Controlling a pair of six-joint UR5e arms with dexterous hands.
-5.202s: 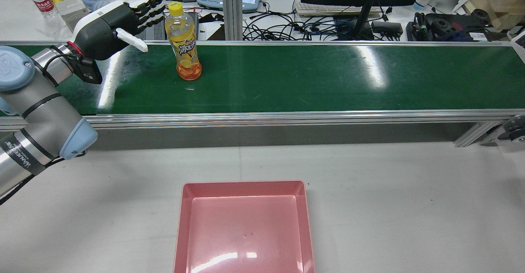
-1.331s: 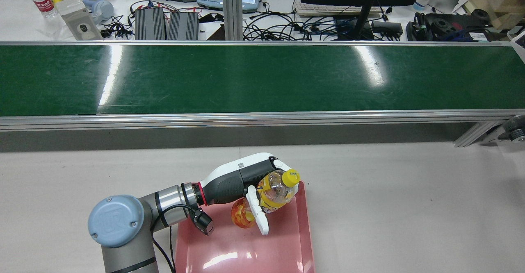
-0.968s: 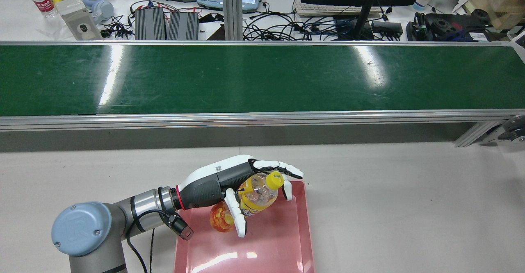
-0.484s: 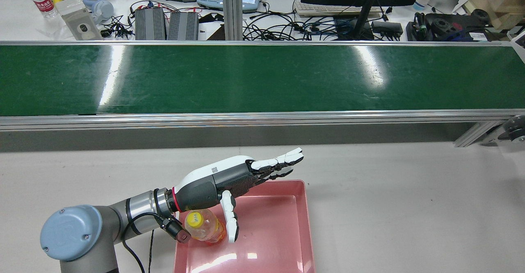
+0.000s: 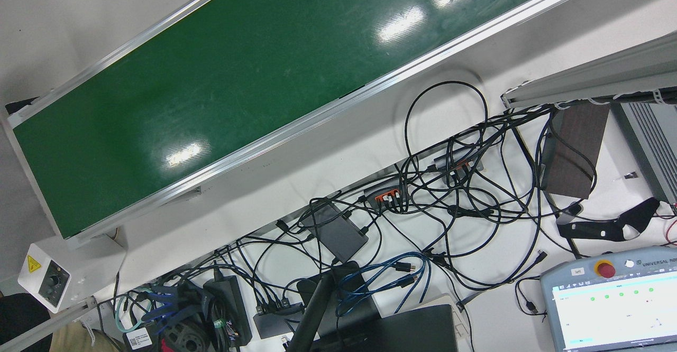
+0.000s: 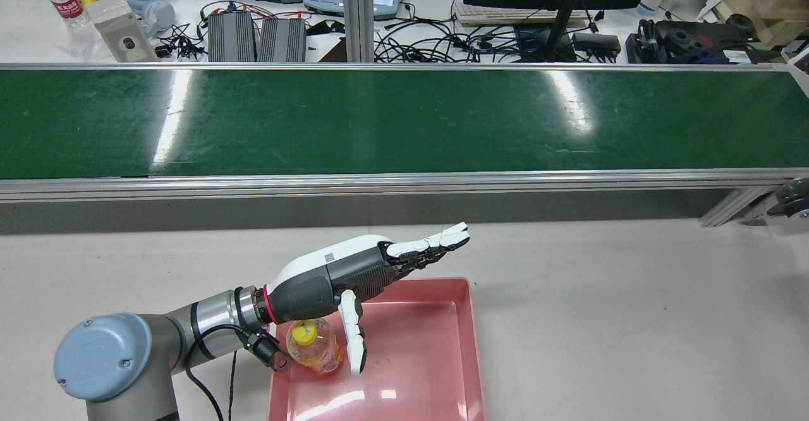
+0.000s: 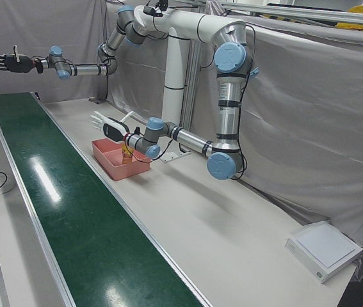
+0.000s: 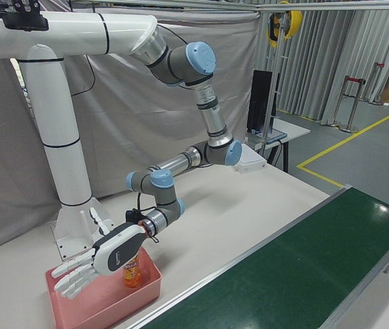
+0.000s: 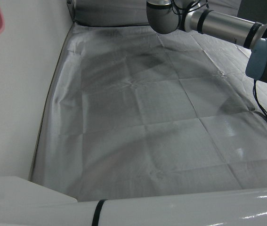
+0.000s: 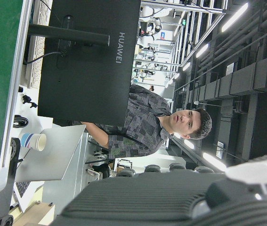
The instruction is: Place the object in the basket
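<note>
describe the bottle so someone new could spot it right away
Find the long green conveyor belt, then the pink basket on the white table nearer the robot. The bottle stands in its left corner beside the open left hand: yellow cap, orange drink, the only thing inside.

bottle [image 6: 314, 349]: off belt, now upright in pink basket [image 6: 436, 358] | left hand [image 6: 354, 275]: released, fingers spread beside bottle

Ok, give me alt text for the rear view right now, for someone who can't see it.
An orange drink bottle with a yellow cap stands upright in the pink tray, near its left edge, with the robot's open left hand right beside it, fingers spread. The green conveyor belt beyond carries nothing.
</note>
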